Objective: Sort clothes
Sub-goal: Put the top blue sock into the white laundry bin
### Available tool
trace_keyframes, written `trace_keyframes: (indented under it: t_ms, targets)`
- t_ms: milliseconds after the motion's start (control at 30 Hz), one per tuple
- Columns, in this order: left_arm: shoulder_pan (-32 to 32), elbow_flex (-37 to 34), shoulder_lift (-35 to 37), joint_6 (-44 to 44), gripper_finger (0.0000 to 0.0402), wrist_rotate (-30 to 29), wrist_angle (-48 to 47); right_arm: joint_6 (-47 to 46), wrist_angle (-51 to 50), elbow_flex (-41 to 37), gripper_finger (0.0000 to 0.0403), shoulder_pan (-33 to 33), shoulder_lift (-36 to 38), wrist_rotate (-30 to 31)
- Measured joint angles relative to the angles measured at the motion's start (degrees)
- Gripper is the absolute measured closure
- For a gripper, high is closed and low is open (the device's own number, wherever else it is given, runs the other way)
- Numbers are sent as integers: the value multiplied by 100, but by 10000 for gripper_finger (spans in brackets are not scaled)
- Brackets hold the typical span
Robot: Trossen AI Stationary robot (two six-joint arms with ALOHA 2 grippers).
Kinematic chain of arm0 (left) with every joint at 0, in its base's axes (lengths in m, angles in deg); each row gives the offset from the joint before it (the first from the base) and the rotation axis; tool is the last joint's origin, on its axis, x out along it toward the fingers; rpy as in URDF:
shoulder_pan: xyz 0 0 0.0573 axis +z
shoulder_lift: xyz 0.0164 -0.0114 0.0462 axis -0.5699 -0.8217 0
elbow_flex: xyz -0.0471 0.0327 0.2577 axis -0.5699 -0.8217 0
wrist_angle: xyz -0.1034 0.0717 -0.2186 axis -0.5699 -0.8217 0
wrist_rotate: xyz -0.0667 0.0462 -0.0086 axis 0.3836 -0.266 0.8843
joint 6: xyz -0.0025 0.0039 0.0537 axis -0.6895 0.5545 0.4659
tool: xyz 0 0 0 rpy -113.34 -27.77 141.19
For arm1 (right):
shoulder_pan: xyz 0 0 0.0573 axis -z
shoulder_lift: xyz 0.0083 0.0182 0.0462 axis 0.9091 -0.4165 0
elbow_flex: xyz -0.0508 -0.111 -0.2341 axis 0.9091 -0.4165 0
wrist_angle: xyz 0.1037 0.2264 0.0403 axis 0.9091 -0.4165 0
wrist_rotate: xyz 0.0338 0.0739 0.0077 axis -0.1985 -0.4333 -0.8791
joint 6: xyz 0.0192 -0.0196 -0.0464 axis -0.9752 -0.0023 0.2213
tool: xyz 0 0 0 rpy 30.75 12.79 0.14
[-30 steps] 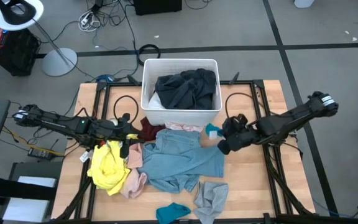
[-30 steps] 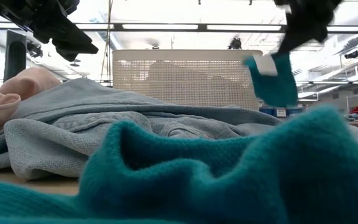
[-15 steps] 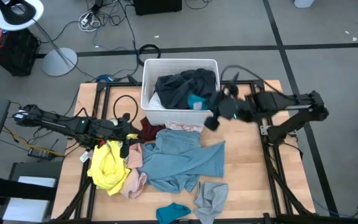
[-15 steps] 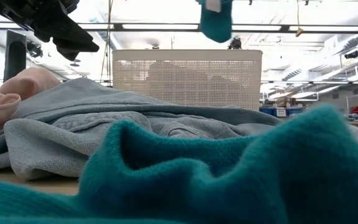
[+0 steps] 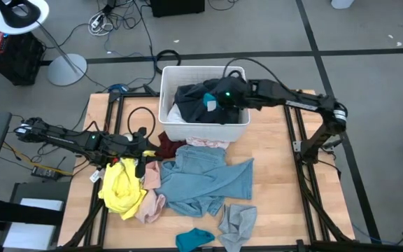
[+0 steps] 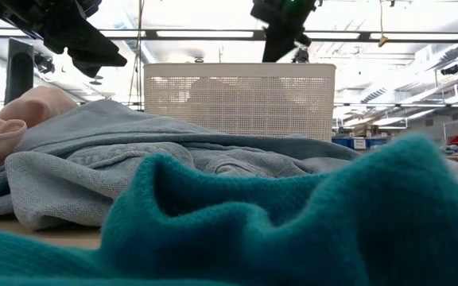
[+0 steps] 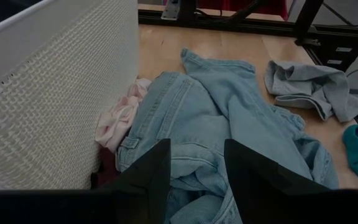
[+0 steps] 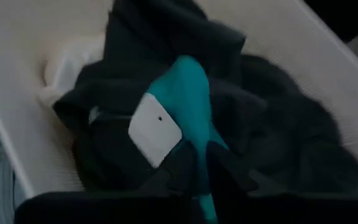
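A small teal garment (image 8: 188,87) with a white tag (image 8: 154,127) is in my right gripper (image 8: 205,171), which is shut on it above the white bin (image 5: 166,105). The bin holds dark clothes (image 5: 194,108). My left gripper (image 7: 194,180) is open and holds nothing. It hovers at the table's left over the far left edge of the light blue denim (image 5: 205,178), beside a yellow garment (image 5: 121,189). In the low view the right gripper (image 6: 281,24) shows above the bin (image 6: 237,99). My right gripper pinches a narrow end of the teal garment (image 8: 205,186) between its two fingers. The fingers slant down into the bin from the table's right side. The garment reaches out beyond the fingertips over the dark clothes; I cannot tell whether its free end rests on them.
Spread on the table near the bin are a maroon piece (image 5: 168,145), a pale pink piece (image 5: 205,143) against the bin's near wall, a salmon pink one (image 5: 151,206), a grey one (image 5: 238,222) and another teal one (image 5: 193,238) at the near edge.
My right gripper has swung with the teal garment from over the table's right part, up and toward the far edge and the left, to a place over the bin. The garment has gone from hanging over the table to hanging over the dark clothes in the bin.
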Motion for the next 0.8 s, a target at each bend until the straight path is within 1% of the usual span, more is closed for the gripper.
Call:
trace_keyframes:
  t_ms: [133,433,633,800]
  targets:
    - [0,0,0,2,246,0,12,-103,-21,0,333,104,-159,-233]
    - [0,0,0,-37,246,-2,419,-189,-404,0,282,111,20,-241]
    - [0,0,0,-432,246,2,466,-267,-870,0,268,28,214,-225]
    - [0,0,-27,-777,246,60,455,-267,-1162,0,269,-119,501,-14]
